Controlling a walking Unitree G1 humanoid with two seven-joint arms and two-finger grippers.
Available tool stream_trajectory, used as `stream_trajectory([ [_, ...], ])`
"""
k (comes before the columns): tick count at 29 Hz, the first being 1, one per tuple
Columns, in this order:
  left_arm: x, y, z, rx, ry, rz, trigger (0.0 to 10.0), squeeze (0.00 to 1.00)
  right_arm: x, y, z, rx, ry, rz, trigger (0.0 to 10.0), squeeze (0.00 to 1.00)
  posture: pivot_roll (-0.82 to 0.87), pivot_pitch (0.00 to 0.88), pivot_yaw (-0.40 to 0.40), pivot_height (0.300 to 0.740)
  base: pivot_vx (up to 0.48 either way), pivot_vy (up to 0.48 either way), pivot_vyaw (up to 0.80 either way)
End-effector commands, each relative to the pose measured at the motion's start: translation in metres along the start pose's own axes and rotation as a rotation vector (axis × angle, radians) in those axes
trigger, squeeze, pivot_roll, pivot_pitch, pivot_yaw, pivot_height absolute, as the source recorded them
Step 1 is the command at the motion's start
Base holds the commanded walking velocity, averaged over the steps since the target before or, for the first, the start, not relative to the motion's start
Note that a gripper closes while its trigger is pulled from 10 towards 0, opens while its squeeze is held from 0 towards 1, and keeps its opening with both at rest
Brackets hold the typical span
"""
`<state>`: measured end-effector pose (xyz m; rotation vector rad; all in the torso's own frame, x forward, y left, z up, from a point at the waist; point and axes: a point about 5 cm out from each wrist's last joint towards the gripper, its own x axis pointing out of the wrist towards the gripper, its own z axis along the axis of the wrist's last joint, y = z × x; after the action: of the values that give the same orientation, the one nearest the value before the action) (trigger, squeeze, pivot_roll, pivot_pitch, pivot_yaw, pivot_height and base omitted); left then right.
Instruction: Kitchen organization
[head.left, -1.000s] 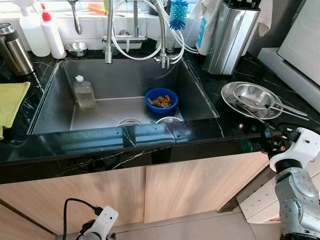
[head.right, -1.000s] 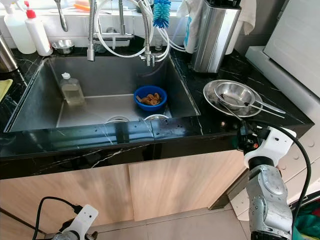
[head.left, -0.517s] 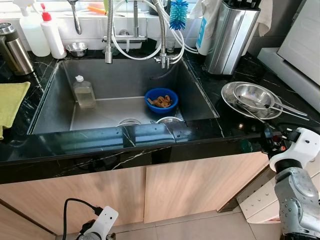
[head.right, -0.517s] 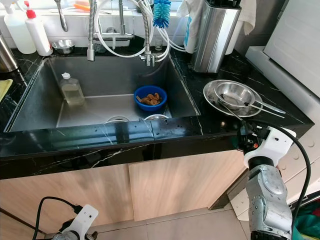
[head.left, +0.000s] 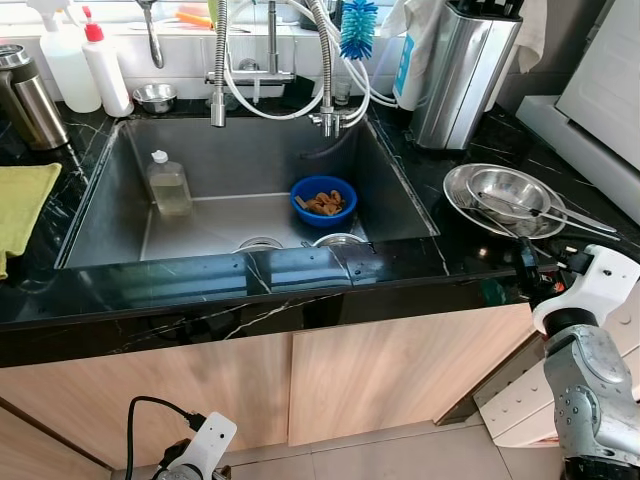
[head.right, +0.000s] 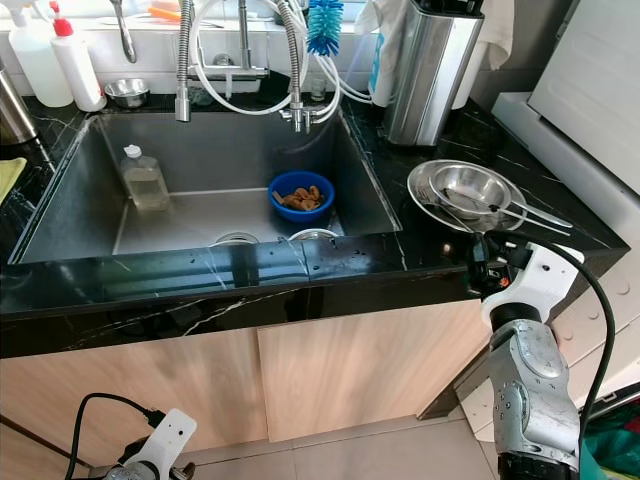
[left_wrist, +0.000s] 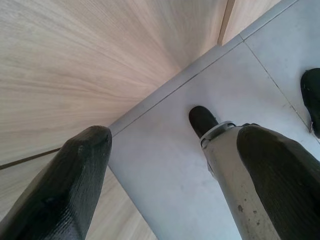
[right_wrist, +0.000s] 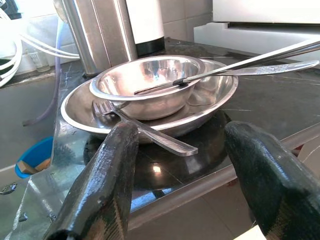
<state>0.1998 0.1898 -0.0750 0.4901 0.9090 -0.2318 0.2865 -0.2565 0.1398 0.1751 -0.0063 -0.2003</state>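
Observation:
On the black counter to the right of the sink, a steel bowl (head.left: 505, 188) sits in a steel plate (head.left: 458, 196). A long utensil (right_wrist: 240, 62) lies across the bowl and a fork (right_wrist: 145, 131) rests on the plate's rim. My right gripper (right_wrist: 180, 134) is open at the counter's front edge and points at these dishes from just short of the fork handle; the same right gripper (head.right: 483, 258) shows from the head. A blue bowl (head.left: 322, 200) of food scraps and a soap bottle (head.left: 168, 184) stand in the sink (head.left: 250, 150). My left gripper (left_wrist: 175, 145) hangs open over the floor beside the cabinet.
A steel knife block (head.left: 463, 70) stands behind the dishes and a white appliance (head.left: 600, 90) lies to their right. A yellow cloth (head.left: 20, 205), a thermos (head.left: 30, 100) and squeeze bottles (head.left: 105, 65) sit left of the sink. The faucet hoses (head.left: 320, 70) hang over it.
My right wrist has risen slightly and shifted left, closer to the counter edge by the steel dishes. Everything else stays as it was.

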Motion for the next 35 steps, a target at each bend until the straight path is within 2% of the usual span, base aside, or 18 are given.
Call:
stream_trajectory([
  [1,0.0001,-0.0021,0.0005,0.021,-0.001,-0.004,10.0,0.0,0.0002,-0.0002,0.0043,-0.011,-0.008,0.002,5.4,0.0,0.12,0.051,-0.088,0.74,0.0,0.0,0.0],
  [2,0.0002,-0.002,0.0007,0.021,-0.001,-0.004,10.0,0.0,0.0002,-0.0002,0.0044,-0.01,-0.009,0.002,5.4,0.0,0.12,0.051,-0.088,0.74,0.0,0.0,0.0],
  [3,0.0002,-0.002,0.0009,0.022,-0.002,-0.004,10.0,0.0,0.0002,-0.0003,0.0044,-0.01,-0.009,0.001,1.8,0.0,0.12,0.052,-0.089,0.74,0.0,0.0,0.0],
  [4,0.0002,-0.002,0.0009,0.022,-0.002,-0.004,10.0,0.0,0.0002,-0.0003,0.0044,-0.01,-0.009,0.001,1.8,0.0,0.12,0.052,-0.089,0.74,0.0,0.0,0.0],
  [5,0.0002,-0.0019,0.0011,0.022,-0.002,-0.003,10.0,0.0,0.0003,-0.0003,0.0044,-0.01,-0.008,0.0,0.0,0.0,0.12,0.051,-0.09,0.74,0.0,0.0,0.0],
  [24,0.0005,-0.0013,0.0023,0.026,-0.002,-0.001,10.0,0.0,0.0013,0.0007,0.0047,-0.006,-0.006,0.002,0.0,0.0,0.12,0.055,-0.088,0.74,0.0,0.0,0.0],
  [34,0.0004,-0.001,0.0016,0.028,0.001,0.002,10.0,0.0,0.0039,0.0062,0.0082,-0.001,-0.018,0.024,0.0,0.0,0.12,0.047,-0.087,0.74,0.0,0.0,0.0],
  [35,0.0004,-0.001,0.0016,0.029,0.001,0.003,10.0,0.0,0.0042,0.0075,0.0083,0.0,-0.017,0.029,3.7,0.0,0.12,0.045,-0.088,0.74,0.0,0.0,0.0],
])
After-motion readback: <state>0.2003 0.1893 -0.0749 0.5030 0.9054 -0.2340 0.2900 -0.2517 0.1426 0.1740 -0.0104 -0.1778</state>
